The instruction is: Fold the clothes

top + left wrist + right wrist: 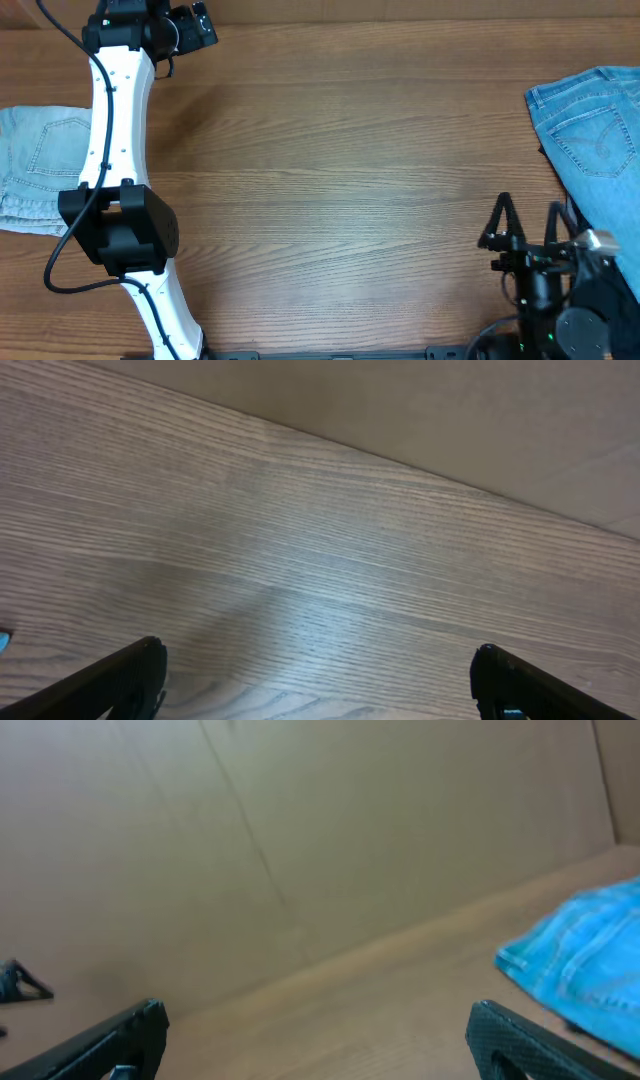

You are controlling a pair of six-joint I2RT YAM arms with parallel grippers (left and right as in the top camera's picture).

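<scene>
Left gripper idle, right one moving, fingers released, folding looks partly done.

The left gripper [318,680] and right gripper [315,1040] hold nothing over bare surface [350,180]. Well behind the left fingers, beside that arm, the pale denim shorts [35,165] lie folded flat at the edge; medium-blue jeans [595,125] spread ahead-right of the right fingers, seemingly unfolded. Wide room between.

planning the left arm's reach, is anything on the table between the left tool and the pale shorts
Nothing visible. The pale shorts lie at the table's left edge, partly under the left arm's white link. The left tool hangs open at the far edge, with only bare wood between them.
</scene>
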